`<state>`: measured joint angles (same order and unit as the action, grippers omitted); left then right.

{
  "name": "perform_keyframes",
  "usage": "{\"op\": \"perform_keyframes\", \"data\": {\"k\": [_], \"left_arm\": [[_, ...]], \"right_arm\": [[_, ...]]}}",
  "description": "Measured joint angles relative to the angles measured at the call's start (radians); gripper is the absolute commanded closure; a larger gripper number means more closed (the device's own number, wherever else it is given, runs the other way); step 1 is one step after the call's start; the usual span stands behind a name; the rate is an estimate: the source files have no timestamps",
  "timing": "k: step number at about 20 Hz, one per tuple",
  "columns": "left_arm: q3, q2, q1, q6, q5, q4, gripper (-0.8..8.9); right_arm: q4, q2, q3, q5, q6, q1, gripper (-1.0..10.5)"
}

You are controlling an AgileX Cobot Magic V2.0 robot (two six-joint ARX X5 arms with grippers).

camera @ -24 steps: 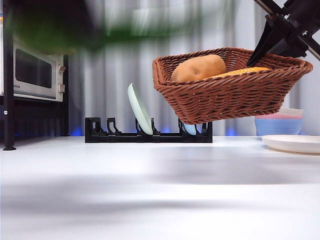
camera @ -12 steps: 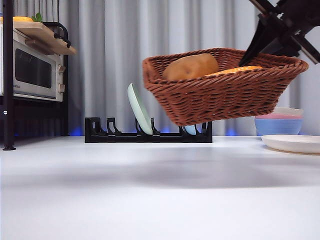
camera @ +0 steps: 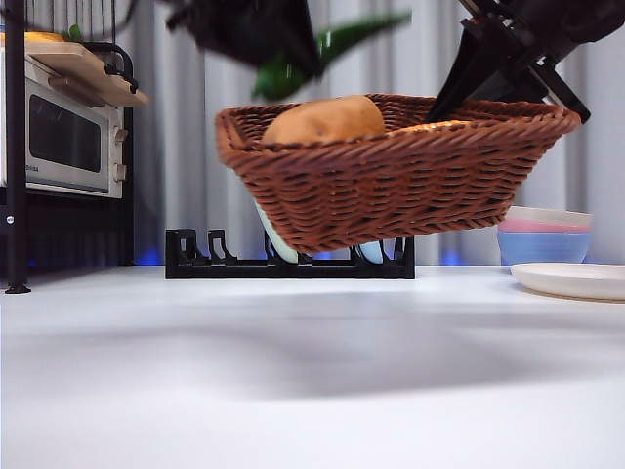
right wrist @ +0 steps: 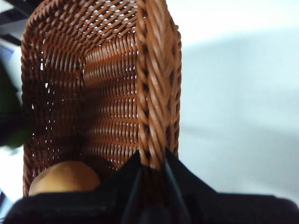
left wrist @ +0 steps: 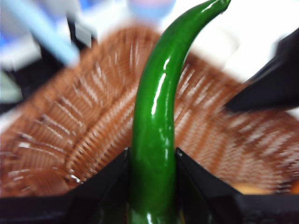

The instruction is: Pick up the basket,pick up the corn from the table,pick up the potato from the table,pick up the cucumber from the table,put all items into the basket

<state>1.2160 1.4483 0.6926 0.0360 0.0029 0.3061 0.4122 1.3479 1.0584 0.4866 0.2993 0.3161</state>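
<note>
Now the glossy dark-green cucumber (left wrist: 154,126) hangs over the brown woven wicker basket (camera: 391,181), upper centre of the front view.
Left fingers (left wrist: 112,179) clamp the cucumber, right fingers (right wrist: 175,175) clamp the rim; I'd lower into the empty corner beside the tan potato (camera: 322,120) before releasing.

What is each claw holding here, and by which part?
The left claw grips the cucumber near one end, above the basket. The right claw clamps the basket's braided rim, keeping it off the table.
</note>
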Motion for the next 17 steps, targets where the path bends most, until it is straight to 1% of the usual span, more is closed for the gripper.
{"op": "perform_keyframes", "data": {"k": [4,5,6,7,8,9,12,14,16,17], "left_arm": [[0.0,0.04,-0.014,-0.003,-0.001,0.049,8.12],[-0.001,0.041,-0.016,-0.003,-0.001,0.061,7.93],[-0.001,0.041,-0.016,-0.004,0.0,0.066,7.31],[-0.001,0.039,-0.016,-0.005,0.0,0.067,5.51],[0.0,0.038,-0.016,-0.015,-0.001,0.07,3.4],[0.0,0.038,-0.017,-0.026,-0.001,0.077,2.64],[0.0,0.038,-0.018,-0.048,-0.011,0.088,2.65],[0.016,0.032,-0.018,-0.054,-0.013,0.127,2.66],[0.058,0.006,-0.018,-0.056,-0.031,0.173,2.66],[0.089,-0.019,-0.018,-0.056,-0.035,0.177,2.66]], "right_arm": [[0.0,0.0,0.0,0.0,0.0,0.021,9.6],[0.0,0.0,0.0,0.0,0.0,0.025,9.6],[0.0,0.0,0.0,0.0,0.0,0.026,9.6],[0.0,0.0,0.0,0.0,0.0,0.026,9.6],[0.0,0.0,0.0,0.0,0.0,0.026,9.6],[0.0,0.0,0.0,0.0,0.0,0.026,9.6],[0.0,0.0,0.0,-0.006,0.0,0.026,9.6],[0.001,0.0,0.0,-0.012,0.0,0.025,9.6],[0.001,0.0,0.0,-0.056,0.001,0.025,9.6],[-0.002,0.001,0.0,-0.096,0.004,0.025,9.6]]}}
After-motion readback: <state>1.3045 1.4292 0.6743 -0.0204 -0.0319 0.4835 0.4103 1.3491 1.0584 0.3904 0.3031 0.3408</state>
